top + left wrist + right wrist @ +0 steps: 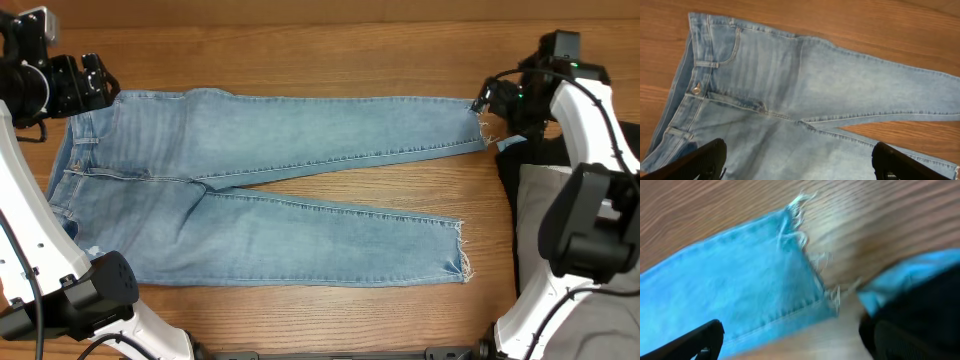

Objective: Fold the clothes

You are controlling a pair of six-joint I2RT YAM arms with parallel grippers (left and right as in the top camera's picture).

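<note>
A pair of light blue denim jeans (270,190) lies flat on the wooden table, waistband at the left, legs spread in a V toward the right, with frayed ankle hems (463,250). My left gripper (95,78) is open by the waistband's far corner; its view shows the jeans' front with button (696,90) at the left. My right gripper (492,97) is open beside the far leg's frayed hem (805,255), holding nothing. Grey (590,300) and black (535,155) garments lie at the right.
A light blue cloth piece (910,275) pokes out from under the dark pile at the right, close to the far hem. The right arm's body (590,220) stands over that pile. Bare wood shows between the legs (400,185) and along the far edge.
</note>
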